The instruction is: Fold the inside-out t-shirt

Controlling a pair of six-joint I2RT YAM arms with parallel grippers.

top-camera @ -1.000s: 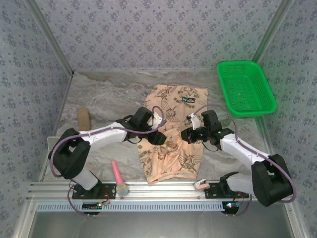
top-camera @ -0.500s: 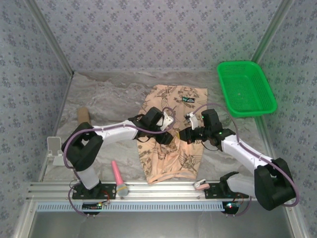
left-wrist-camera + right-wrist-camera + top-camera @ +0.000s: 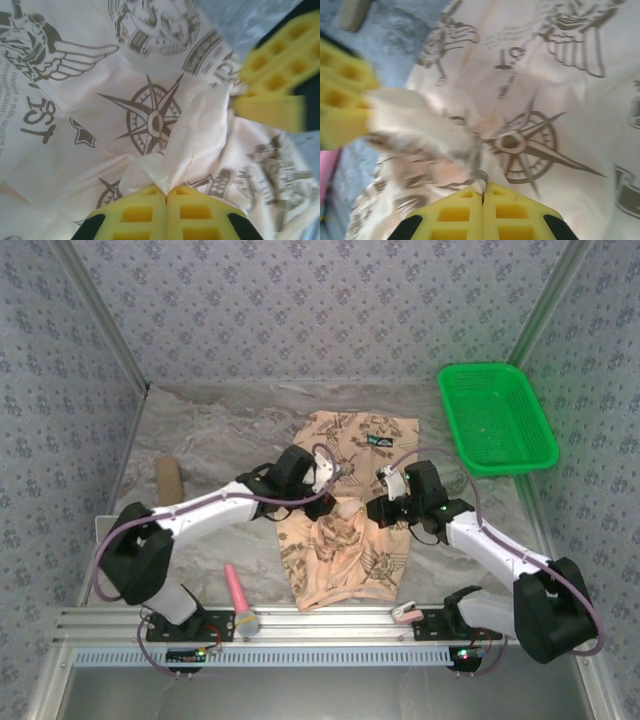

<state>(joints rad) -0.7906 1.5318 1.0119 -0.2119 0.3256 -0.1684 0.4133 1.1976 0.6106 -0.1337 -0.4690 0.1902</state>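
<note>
The inside-out t-shirt point(image 3: 345, 540) lies mid-table, peach-tan with dark compass prints, its small dark neck label point(image 3: 379, 441) at the far end. My left gripper point(image 3: 333, 506) is shut on a pale pinch of the t-shirt point(image 3: 195, 145), drawn up into a peak at its yellow fingertips point(image 3: 145, 210). My right gripper point(image 3: 375, 512) sits just right of it, shut on a small fold of the t-shirt point(image 3: 470, 150). Each wrist view catches the other gripper's yellow fingers, the right one's fingers point(image 3: 275, 80) and the left one's fingers point(image 3: 340, 100).
A green plastic basket point(image 3: 497, 420) stands at the back right. A pink microphone-like object point(image 3: 240, 598) lies near the front rail, left of the shirt. A tan block point(image 3: 170, 478) sits at the left. Patterned walls close in on the table's three far sides.
The left gripper moved right over the shirt's middle and shut on a pinch of cloth. The right gripper stayed shut on its fold and barely shifted.
</note>
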